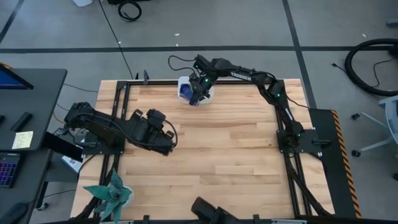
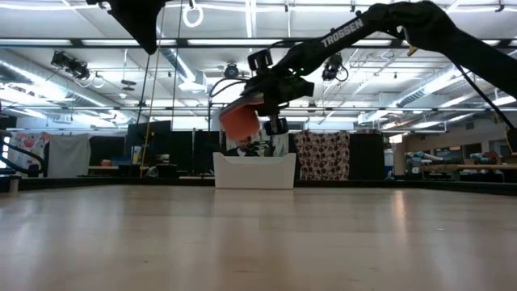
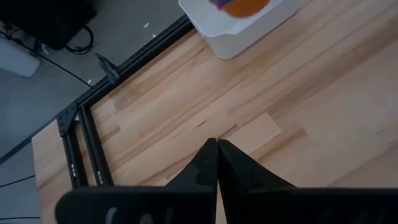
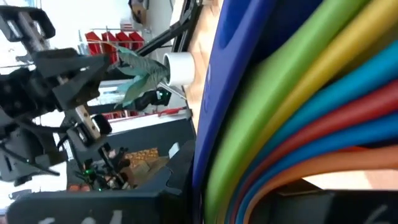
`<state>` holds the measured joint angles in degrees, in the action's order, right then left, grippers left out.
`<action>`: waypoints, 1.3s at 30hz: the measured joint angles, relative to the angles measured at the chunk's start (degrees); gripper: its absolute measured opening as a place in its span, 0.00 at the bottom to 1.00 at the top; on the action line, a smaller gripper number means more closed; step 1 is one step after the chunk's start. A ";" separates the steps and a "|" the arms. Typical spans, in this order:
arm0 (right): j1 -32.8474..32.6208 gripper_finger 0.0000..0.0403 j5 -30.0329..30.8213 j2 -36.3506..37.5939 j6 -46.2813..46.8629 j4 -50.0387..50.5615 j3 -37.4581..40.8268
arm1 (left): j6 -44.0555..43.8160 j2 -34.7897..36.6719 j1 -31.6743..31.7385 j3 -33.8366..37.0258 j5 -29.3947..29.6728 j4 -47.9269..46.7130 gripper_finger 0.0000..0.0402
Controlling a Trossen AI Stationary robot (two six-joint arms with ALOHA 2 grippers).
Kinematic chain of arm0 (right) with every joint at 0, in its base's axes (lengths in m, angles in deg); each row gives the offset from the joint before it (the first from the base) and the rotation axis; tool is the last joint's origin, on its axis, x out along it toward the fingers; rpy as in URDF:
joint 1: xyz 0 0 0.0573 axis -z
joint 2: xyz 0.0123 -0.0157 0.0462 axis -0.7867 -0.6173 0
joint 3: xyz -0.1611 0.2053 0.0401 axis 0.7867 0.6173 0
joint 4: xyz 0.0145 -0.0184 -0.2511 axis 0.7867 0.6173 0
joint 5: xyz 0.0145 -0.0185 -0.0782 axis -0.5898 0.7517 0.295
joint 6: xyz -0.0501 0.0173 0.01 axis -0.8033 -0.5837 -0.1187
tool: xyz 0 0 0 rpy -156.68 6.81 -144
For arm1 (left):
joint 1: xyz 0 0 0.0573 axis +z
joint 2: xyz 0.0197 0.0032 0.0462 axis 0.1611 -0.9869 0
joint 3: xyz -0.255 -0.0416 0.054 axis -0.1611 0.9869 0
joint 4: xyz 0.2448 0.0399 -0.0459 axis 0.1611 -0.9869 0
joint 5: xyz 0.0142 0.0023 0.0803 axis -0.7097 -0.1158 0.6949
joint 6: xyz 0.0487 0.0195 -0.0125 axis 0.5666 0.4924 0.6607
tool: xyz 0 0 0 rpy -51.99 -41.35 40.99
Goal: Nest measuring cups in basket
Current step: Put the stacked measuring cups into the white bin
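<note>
The right gripper clasped the nested measuring cups above the basket. Lowering them level should seat them. The left gripper rested clenched, empty.

Nested measuring cups tilted above white basket.

I have the right arm stretched across to the table's far edge, its gripper held up off the surface with fingers closed on what it carries, while the left arm stays folded high at its own side, gripper fingers pressed together.
</note>
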<state>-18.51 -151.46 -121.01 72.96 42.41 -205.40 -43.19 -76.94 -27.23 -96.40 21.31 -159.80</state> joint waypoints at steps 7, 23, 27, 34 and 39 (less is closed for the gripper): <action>-4.01 0.23 -0.37 0.02 7.14 -3.54 0.87 | -3.06 0.00 -1.31 0.00 0.48 -0.45 0.02; -1.18 0.23 27.05 2.47 0.77 6.03 0.86 | -3.93 0.39 -2.31 0.00 0.87 -0.49 0.02; -1.73 0.23 31.77 2.45 1.85 5.35 0.86 | -2.79 0.39 -2.27 0.00 0.85 -0.48 0.02; -4.99 0.23 33.31 2.45 3.62 4.73 0.92 | -1.14 0.39 -2.38 0.00 0.85 -0.44 0.02; -6.10 0.23 36.18 2.45 3.94 3.69 1.75 | -1.08 0.39 -3.67 0.00 1.54 -0.45 0.02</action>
<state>-24.61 -115.28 -118.56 76.90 46.10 -203.64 -44.27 -76.55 -30.90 -96.40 22.85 -160.25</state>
